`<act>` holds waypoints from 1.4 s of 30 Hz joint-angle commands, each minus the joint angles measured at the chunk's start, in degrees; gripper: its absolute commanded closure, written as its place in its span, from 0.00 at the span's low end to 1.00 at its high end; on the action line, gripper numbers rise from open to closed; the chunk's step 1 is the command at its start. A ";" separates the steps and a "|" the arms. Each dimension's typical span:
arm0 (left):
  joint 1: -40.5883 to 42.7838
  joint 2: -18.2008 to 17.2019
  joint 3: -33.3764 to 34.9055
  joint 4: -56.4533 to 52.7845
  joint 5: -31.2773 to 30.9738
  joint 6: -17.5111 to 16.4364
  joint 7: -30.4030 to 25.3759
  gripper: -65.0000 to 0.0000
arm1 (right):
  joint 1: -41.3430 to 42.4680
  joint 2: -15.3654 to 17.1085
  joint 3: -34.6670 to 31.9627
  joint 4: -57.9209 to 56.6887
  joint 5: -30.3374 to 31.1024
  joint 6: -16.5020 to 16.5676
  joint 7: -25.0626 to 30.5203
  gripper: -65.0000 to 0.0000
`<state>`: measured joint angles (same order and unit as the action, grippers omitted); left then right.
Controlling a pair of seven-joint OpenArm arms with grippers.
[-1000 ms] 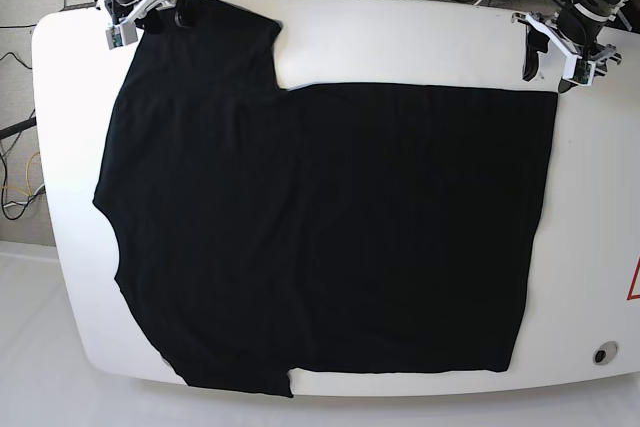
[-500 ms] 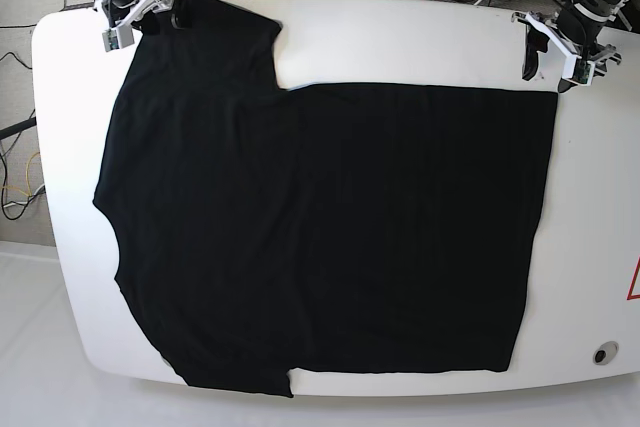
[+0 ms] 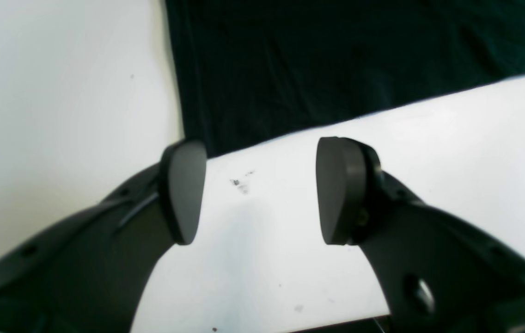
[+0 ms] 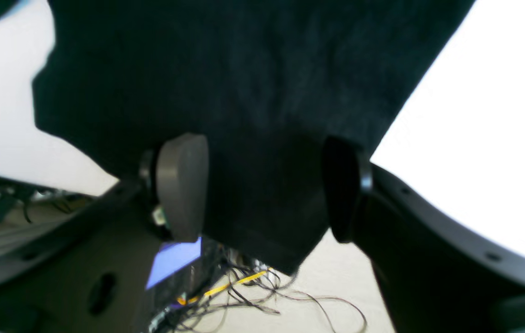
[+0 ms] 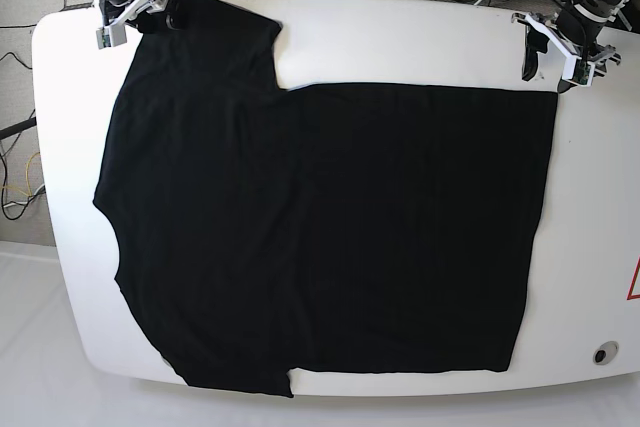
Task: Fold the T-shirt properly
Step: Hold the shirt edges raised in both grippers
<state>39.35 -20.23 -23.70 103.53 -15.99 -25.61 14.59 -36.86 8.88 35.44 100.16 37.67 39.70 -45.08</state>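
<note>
The T-shirt [image 5: 320, 227] lies spread flat on the white table [image 5: 420, 42], unfolded. Its far sleeve [image 4: 253, 138] lies well below the spread fingers of the right gripper [image 4: 262, 185], which do not pinch it. The left gripper [image 3: 255, 189] hangs with jaws apart over bare table, the hem corner [image 3: 207, 138] just ahead of its fingertips. Risk: closing off the edge would miss the cloth or grab a single layer and skew the fold. No legible writing or print is visible.

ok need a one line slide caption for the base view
Black T-shirt spread flat on white table, both grippers open at its far corners.
</note>
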 commanded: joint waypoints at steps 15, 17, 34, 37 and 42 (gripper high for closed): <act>-0.12 -1.39 -0.37 0.32 -1.14 0.00 -0.32 0.45 | -0.21 -0.20 -0.23 1.43 -0.55 0.30 -0.70 0.42; -0.11 -1.38 -0.37 0.29 -1.11 0.02 -0.26 0.45 | -0.25 -0.23 -0.47 1.57 -0.63 0.30 -0.89 0.42; -0.20 -1.37 -0.27 -0.09 -1.32 0.19 -0.01 0.46 | -0.76 -0.16 -0.80 1.12 -0.94 0.30 -0.69 0.42; -0.35 -1.40 -0.22 -0.03 -1.31 0.23 -0.07 0.46 | -0.81 -0.21 -0.80 0.82 -1.04 0.30 -0.64 0.42; -0.33 -1.38 -0.25 -0.10 -1.32 0.31 -0.09 0.46 | -0.88 -0.34 -0.90 0.04 -1.15 0.30 -0.44 0.42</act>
<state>38.83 -20.84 -23.55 102.45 -16.62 -25.56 15.75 -37.01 8.25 34.37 100.31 37.30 39.70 -44.58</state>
